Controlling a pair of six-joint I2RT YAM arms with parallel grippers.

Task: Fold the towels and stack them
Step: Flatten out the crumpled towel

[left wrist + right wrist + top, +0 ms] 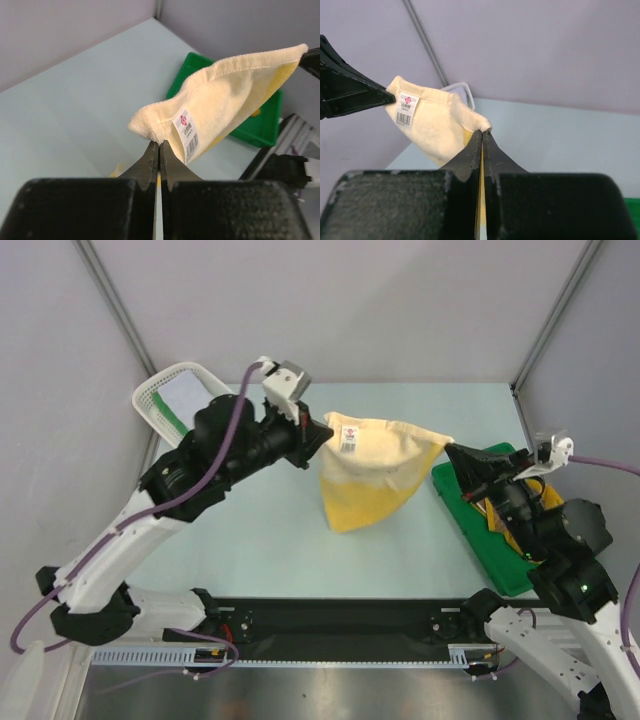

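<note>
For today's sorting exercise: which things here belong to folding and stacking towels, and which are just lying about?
In the job: cream towel, left fingers and right fingers, each shut on one end of it.
Also in the job: green tray, white basket, both with cloth in them.
Lying about: nothing.

1. The pale yellow-cream towel (375, 465) hangs stretched in the air, one top corner pinched in my left gripper (159, 146), the other in my right gripper (483, 133).
2. Its barcode label (186, 135) sits near the left corner.
</note>
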